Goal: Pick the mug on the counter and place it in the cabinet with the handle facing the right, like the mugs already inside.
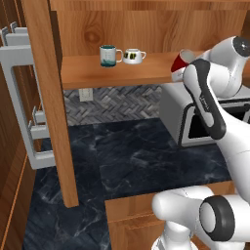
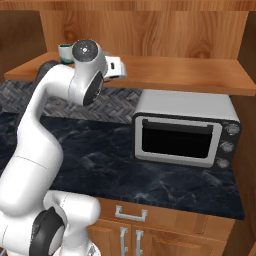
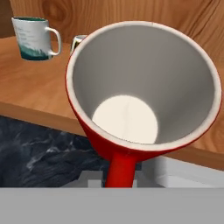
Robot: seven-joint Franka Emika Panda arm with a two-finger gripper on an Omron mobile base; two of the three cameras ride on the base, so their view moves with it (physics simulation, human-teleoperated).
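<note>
The red mug [image 1: 178, 61] with a pale inside hangs tilted at the front edge of the cabinet shelf [image 1: 97, 73], right of the two mugs. In the hand view its open mouth [image 3: 144, 83] faces the camera and its red handle [image 3: 120, 169] runs down into my gripper [image 3: 120, 183], which is shut on it; the fingertips are hidden. The teal-and-white mug [image 1: 110, 55] and the squat white mug [image 1: 133, 56] stand on the shelf with handles to the right. Below lies the dark marbled counter [image 1: 136, 156].
A silver toaster oven [image 2: 182, 130] stands on the counter under the shelf's right part. The open wooden cabinet door stands edge-on at the left, with its grey handle [image 1: 19, 97] beside it. My own arm [image 1: 207, 105] crosses in front of the oven.
</note>
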